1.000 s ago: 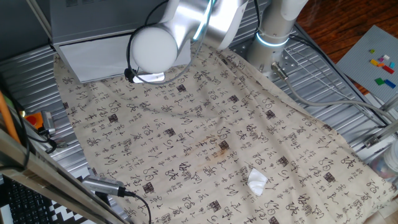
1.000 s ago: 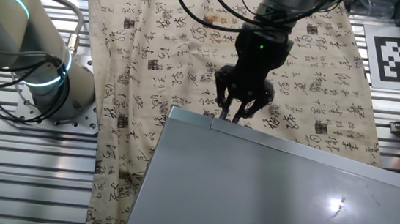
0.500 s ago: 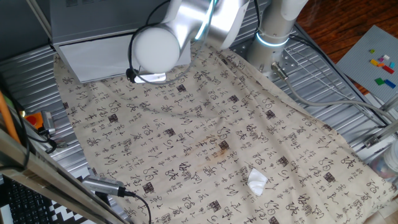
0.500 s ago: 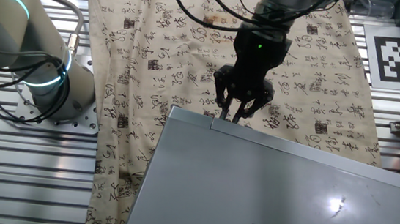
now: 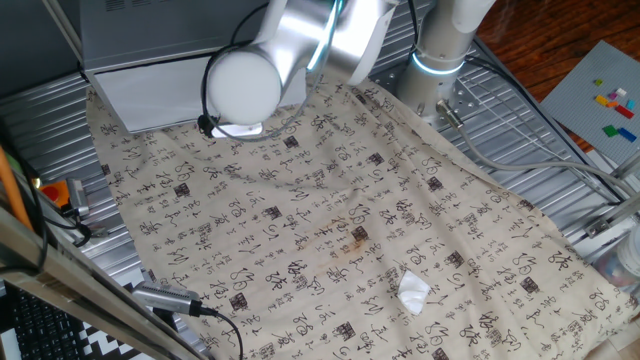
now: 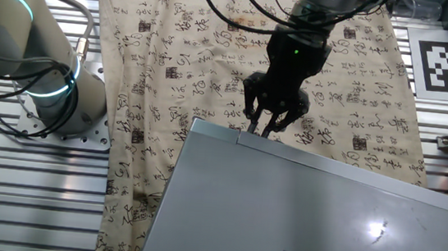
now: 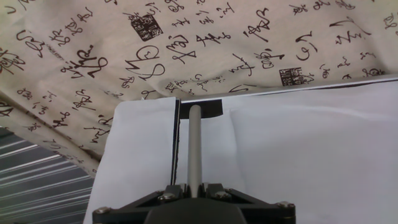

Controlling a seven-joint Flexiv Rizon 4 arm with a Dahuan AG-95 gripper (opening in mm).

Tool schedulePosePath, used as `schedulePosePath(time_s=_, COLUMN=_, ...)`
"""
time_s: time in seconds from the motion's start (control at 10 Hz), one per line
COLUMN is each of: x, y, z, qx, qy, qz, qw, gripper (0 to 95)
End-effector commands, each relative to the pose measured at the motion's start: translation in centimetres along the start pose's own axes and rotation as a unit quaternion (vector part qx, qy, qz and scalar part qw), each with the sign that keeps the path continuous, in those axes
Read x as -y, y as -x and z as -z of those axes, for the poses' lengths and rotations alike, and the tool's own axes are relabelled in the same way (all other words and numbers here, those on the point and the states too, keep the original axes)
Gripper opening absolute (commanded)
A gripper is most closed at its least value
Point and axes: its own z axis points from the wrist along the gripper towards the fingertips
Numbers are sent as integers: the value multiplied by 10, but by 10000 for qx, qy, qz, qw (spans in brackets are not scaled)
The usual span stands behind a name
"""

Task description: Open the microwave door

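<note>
The microwave (image 5: 140, 35) is a light-grey box at the far left of the cloth; the other fixed view shows its grey top (image 6: 306, 216) from behind. The microwave door (image 5: 165, 95) is the white front panel, and it fills the lower part of the hand view (image 7: 298, 149). My black gripper (image 6: 258, 131) points down at the top front edge of the box. In the hand view its thin grey fingers (image 7: 194, 149) lie against the white panel, with the gripper's tip (image 7: 194, 109) at a dark notch on the door's edge. My arm hides the gripper in the first fixed view.
A beige cloth (image 5: 330, 220) printed with black characters covers the ribbed metal table. A small crumpled white scrap (image 5: 414, 290) lies on it. The arm's base (image 5: 440, 60) stands at the cloth's edge, also seen in the other fixed view (image 6: 62, 93). A grey brick plate (image 5: 610, 100) lies to the right.
The arm and gripper have hardly moved. The door looks the same.
</note>
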Motion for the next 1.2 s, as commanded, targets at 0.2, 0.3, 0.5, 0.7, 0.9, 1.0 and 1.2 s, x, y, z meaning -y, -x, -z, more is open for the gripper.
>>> schedulePosePath(time_s=0.2, x=3, y=4, z=3, qx=38, qy=-10, qz=-19, qw=10000, gripper=0)
schedulePosePath(time_s=0.3, x=3, y=6, z=5, qx=28, qy=2, qz=-36, qw=10000, gripper=0)
schedulePosePath(time_s=0.5, x=3, y=13, z=14, qx=9, qy=-49, qz=-47, qw=10000, gripper=0)
schedulePosePath(time_s=0.7, x=4, y=17, z=16, qx=28, qy=-10, qz=-152, qw=9999, gripper=0)
schedulePosePath(time_s=0.9, x=5, y=22, z=19, qx=60, qy=22, qz=-284, qw=9996, gripper=0)
schedulePosePath(time_s=1.0, x=7, y=23, z=23, qx=26, qy=117, qz=-380, qw=9992, gripper=0)
schedulePosePath(time_s=1.2, x=12, y=24, z=30, qx=27, qy=186, qz=-509, qw=9985, gripper=0)
